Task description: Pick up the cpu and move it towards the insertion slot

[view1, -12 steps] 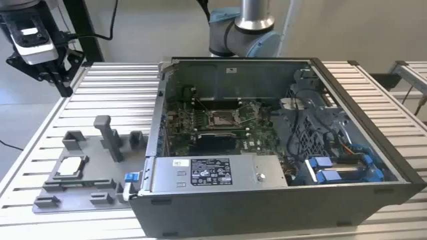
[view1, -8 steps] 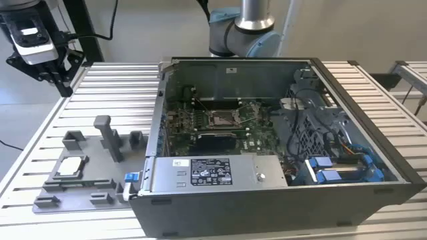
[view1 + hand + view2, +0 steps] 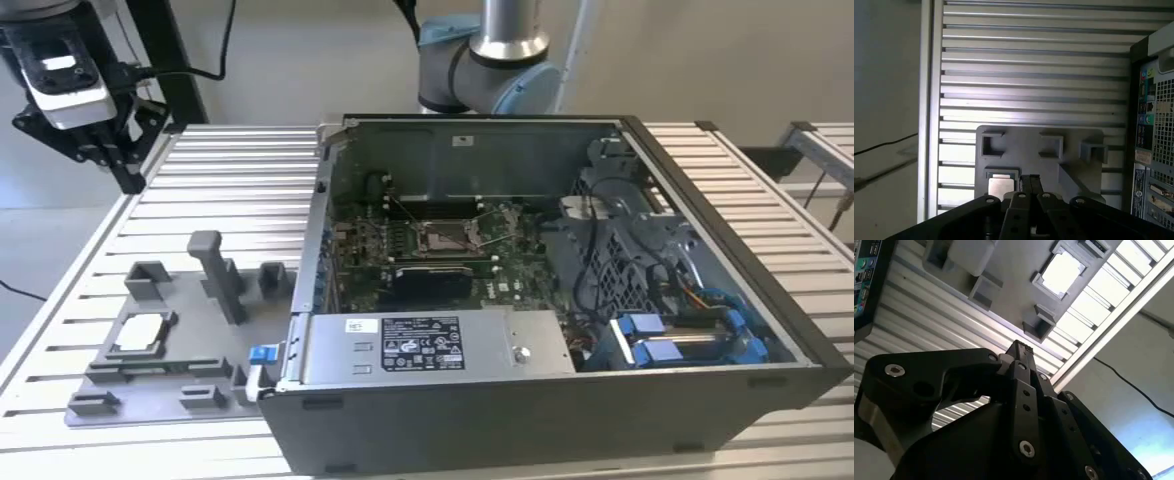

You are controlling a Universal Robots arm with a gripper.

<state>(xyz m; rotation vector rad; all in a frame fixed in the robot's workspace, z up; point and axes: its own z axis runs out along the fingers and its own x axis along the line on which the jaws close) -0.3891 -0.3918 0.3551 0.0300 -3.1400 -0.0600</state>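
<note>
The cpu [image 3: 140, 335] is a small pale square plate lying flat in a recess of the grey fixture plate [image 3: 160, 385], on the exterior view's left beside the computer case. It also shows in both wrist views [image 3: 1060, 272] [image 3: 1001, 186]. The insertion slot [image 3: 447, 236] is a silver-framed socket on the green board inside the open case. My gripper [image 3: 120, 160] hangs high over the table's far corner at the exterior view's left, well away from the cpu. Its black fingers [image 3: 1029, 182] are shut together with nothing between them, as the second wrist view also shows [image 3: 1021, 347].
The open computer case [image 3: 561, 300] takes up the table's middle and the exterior view's right. Grey posts and blocks [image 3: 220, 275] stand up from the fixture plate near the cpu. The arm's base [image 3: 487, 60] rises behind the case. Ribbed aluminium table [image 3: 227, 190] lies between gripper and fixture.
</note>
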